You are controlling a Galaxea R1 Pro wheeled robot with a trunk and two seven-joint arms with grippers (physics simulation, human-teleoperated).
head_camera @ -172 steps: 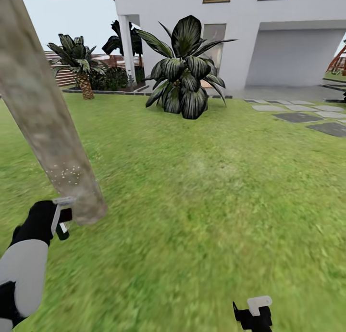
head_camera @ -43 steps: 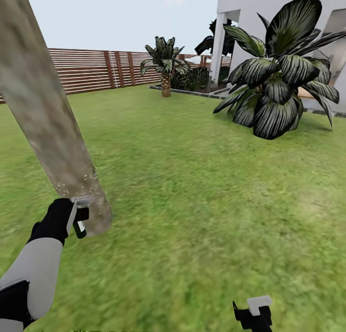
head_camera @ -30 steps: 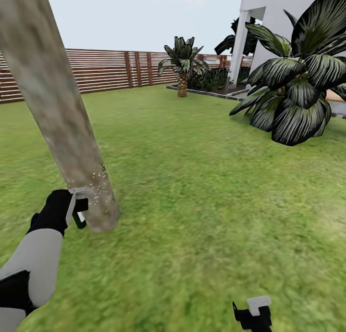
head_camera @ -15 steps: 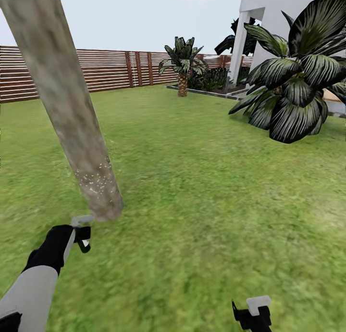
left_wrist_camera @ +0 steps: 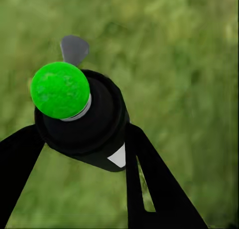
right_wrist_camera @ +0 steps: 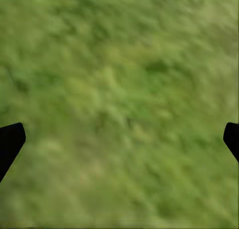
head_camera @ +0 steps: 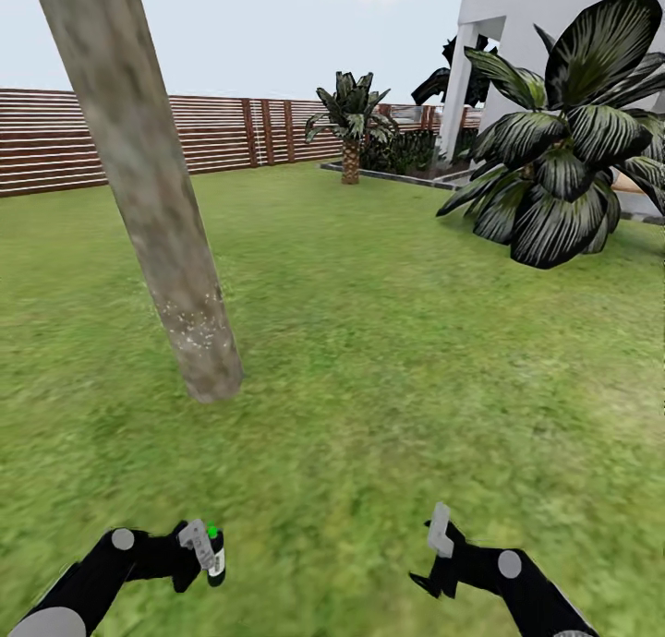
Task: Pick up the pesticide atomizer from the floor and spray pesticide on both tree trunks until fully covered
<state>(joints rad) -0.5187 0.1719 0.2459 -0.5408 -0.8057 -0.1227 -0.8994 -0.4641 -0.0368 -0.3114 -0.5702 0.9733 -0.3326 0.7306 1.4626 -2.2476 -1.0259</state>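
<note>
One trunk: a tree trunk is standing at the left of the head view, carrying a band of white pesticide specks low down near its base, while the bark above that band is looking bare.
Done so far: the pesticide atomizer is already off the floor and sitting in the left pincer.
Left pincer: it is gripping the atomizer; in the left wrist view the dark bottle with its round green top is sitting between the two black fingers.
Right pincer: the right pincer is hanging low at the near right with its jaws spread wide and nothing between them, grass showing through in its wrist view.
Distance: the atomizer is being held well apart from the trunk, near the robot.
Left to do: judging by the sparse specks, most of this trunk is waiting for cover, and a second tree is also waiting.
</note>
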